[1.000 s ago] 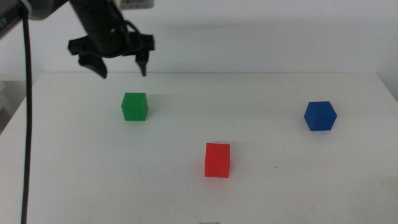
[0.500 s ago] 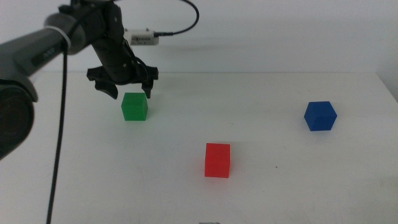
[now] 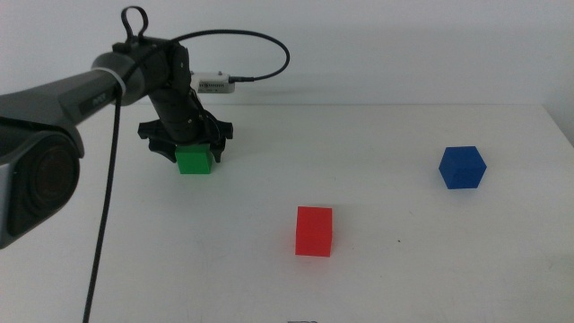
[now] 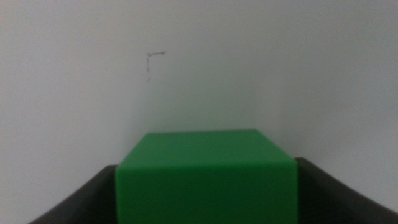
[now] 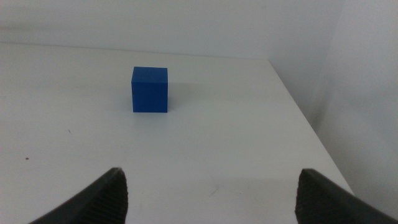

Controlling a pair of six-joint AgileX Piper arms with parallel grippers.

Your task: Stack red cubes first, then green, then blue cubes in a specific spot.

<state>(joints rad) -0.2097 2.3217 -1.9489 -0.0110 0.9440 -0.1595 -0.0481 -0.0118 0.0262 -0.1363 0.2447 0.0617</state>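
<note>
My left end effector is down at the green cube now, at the far left of the table. A second ago it hung high above and behind the cube, half a second ago it was just over the top face, and now its two dark jaws straddle the cube, one on either side. In my left wrist view the green cube fills the lower middle, with a dark jaw showing at each flank. The jaws look spread around it rather than pressed in; I can't make out firm contact with the faces, so I call them released, bracketing the cube, which sits flat on the table where it sat before.

The red cube stands alone near the middle of the table, closer to the camera, well apart from the green one, and has not shifted. The blue cube is over on the right side, turned a little so one corner faces forward, also unmoved.

My right end effector waits out of the middle view. Its wrist view shows both jaws wide apart with nothing between them, hovering over bare white table, and the blue cube sits ahead of them near the table's edge.
</note>
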